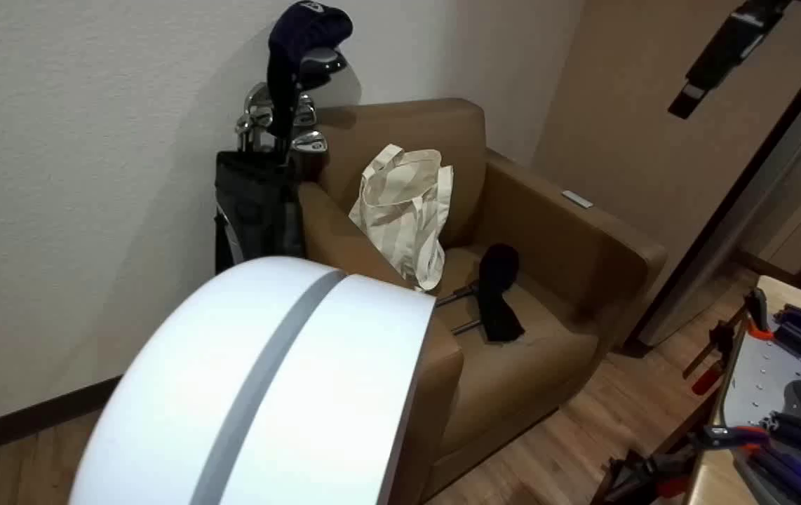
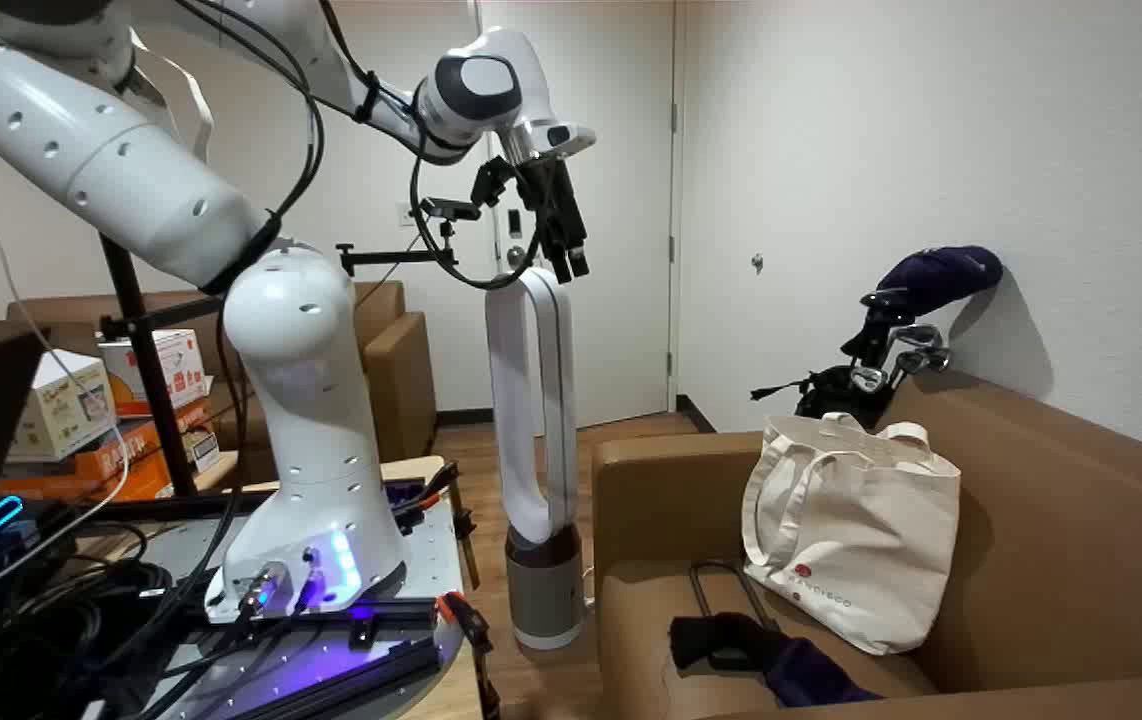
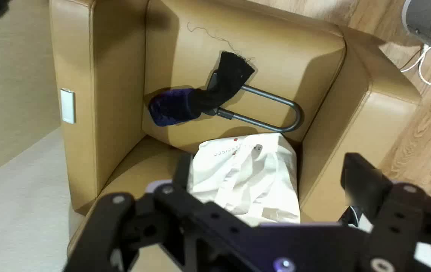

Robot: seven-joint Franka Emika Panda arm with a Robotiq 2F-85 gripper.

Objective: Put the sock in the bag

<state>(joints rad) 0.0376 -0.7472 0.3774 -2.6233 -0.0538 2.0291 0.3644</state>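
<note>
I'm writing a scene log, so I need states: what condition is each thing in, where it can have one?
Gripper: open, holding nothing.
Bag: leaning back, mouth open.
Sock: lying bent on the seat, outside the bag.
U-shaped bar: lying flat, partly under the sock.
Golf bag: standing, clubs in it.
Fan: upright; running or not, can't tell.
Robot base light: lit.

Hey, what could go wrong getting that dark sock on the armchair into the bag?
The sock lies over a U-shaped bar, so the open gripper might pinch or drag that too. The cloth bag has soft-looking, creased sides and could fold or shift if nudged. Its floppy handles might snag the sock or gripper on the way in.
</note>
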